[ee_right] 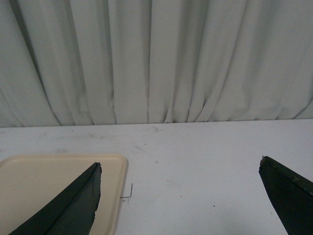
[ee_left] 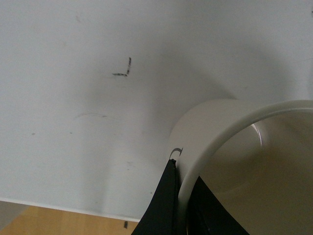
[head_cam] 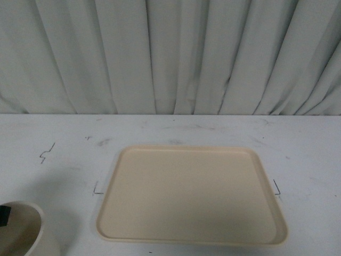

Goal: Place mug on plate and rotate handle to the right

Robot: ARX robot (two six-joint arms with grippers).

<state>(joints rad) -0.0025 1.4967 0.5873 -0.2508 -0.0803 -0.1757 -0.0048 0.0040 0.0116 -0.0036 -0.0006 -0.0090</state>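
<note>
Left wrist view: left gripper point(ee_left: 182, 185) fingers pinch the mug point(ee_left: 215, 129) wall, one inside, one outside. Plate point(head_cam: 192, 197) well apart from them, bare. Right gripper point(ee_right: 178, 188) spread wide, empty. Placing, rotating remain.

The mug point(head_cam: 24, 226), lower left of the front frame, is cut off by the corner (just part of the rim shows). Right wrist view: the plate point(ee_right: 49, 181) runs off-frame, partly behind a finger point(ee_right: 73, 205).

I see my left gripper point(ee_left: 183, 175) pinching the wall of the white round mug point(ee_left: 215, 127), one black finger inside the rim and one outside; behind it lies a scuffed white tabletop point(ee_left: 63, 147) with a black L-shaped mark point(ee_left: 125, 70)
</note>
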